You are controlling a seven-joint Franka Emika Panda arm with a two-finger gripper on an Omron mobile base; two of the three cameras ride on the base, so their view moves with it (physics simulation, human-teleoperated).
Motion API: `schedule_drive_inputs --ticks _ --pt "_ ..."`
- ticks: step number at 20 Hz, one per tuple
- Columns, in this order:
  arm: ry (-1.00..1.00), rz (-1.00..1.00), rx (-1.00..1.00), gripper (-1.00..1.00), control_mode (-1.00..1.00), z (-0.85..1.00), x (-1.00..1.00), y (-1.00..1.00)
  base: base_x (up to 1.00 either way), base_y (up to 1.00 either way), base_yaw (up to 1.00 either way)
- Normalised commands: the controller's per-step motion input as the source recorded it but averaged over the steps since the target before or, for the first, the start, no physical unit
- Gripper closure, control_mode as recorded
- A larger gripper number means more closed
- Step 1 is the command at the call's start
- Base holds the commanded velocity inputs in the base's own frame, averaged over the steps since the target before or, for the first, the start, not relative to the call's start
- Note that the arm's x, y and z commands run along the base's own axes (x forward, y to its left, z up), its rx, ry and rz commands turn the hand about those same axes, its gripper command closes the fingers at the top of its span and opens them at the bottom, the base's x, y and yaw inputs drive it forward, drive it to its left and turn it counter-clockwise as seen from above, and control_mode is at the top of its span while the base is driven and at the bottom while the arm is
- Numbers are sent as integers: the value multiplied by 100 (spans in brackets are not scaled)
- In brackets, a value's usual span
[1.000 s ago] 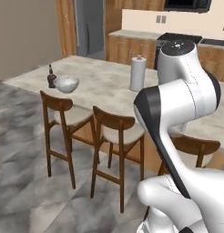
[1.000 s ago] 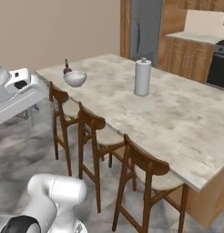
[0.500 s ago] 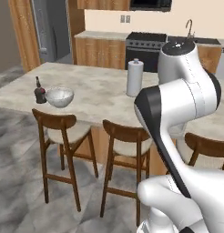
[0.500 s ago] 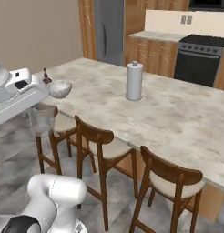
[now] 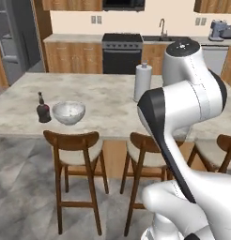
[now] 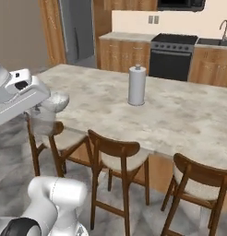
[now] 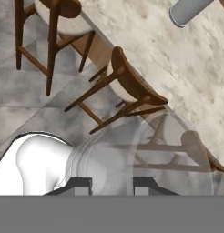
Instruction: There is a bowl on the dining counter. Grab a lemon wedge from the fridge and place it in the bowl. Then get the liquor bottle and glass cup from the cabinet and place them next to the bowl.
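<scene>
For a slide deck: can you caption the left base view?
Bowl and dark liquor bottle stand side by side on the marble dining counter, paper towel roll farther along, stools below.

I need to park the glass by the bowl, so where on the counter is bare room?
The counter lies bare between the bowl and the paper towel roll, and in front of the bowl. The bowl's left side is crowded by the liquor bottle.
</scene>
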Motion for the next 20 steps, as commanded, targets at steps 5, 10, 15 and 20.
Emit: schedule_drive_inputs --ticks 5,10,15,20 --pt "0 0 0 100 100 0 0 0 27 79 -42" --pt "0 0 0 100 100 0 0 0 28 77 -41" --pt "0 0 0 100 100 0 0 0 34 73 -39" --pt "0 0 0 100 100 0 0 0 43 58 -36"
